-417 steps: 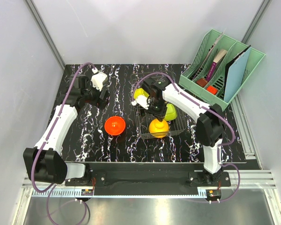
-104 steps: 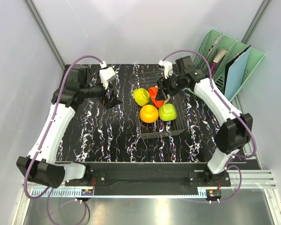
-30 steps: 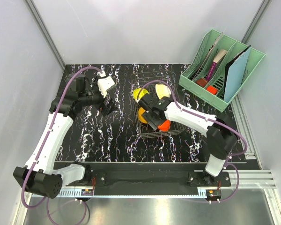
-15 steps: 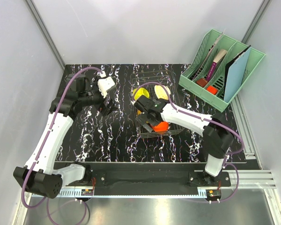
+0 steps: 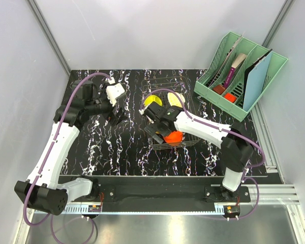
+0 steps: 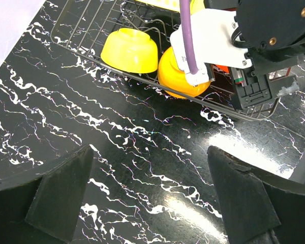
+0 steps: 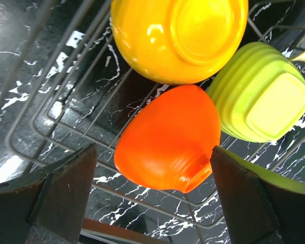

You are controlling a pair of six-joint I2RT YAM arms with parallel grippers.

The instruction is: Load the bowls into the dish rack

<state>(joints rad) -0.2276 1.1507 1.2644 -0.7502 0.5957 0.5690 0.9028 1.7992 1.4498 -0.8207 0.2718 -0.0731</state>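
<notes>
The dark wire dish rack (image 5: 167, 145) stands mid-table. An orange bowl (image 7: 168, 140) lies on its side on the rack's wires, also seen in the top view (image 5: 174, 136). My right gripper (image 7: 155, 195) is open around it, fingers apart from its sides. Beside it in the rack sit a yellow-orange bowl (image 7: 178, 35) and a lime-green bowl (image 7: 259, 99), both bottom-up. A yellow bowl (image 6: 129, 51) rests at the rack's far left corner. My left gripper (image 6: 152, 203) hangs open over the bare marble to the left of the rack, holding nothing.
A mint-green file organiser (image 5: 239, 71) with books stands at the back right corner. The right arm (image 6: 244, 40) reaches across the rack. Grey walls close in the black marbled table (image 5: 101, 147) on three sides.
My right gripper has opened and let go of the orange bowl, which now lies in the rack. The gripper has drawn back slightly to the left. The left arm has moved and risen a little.
</notes>
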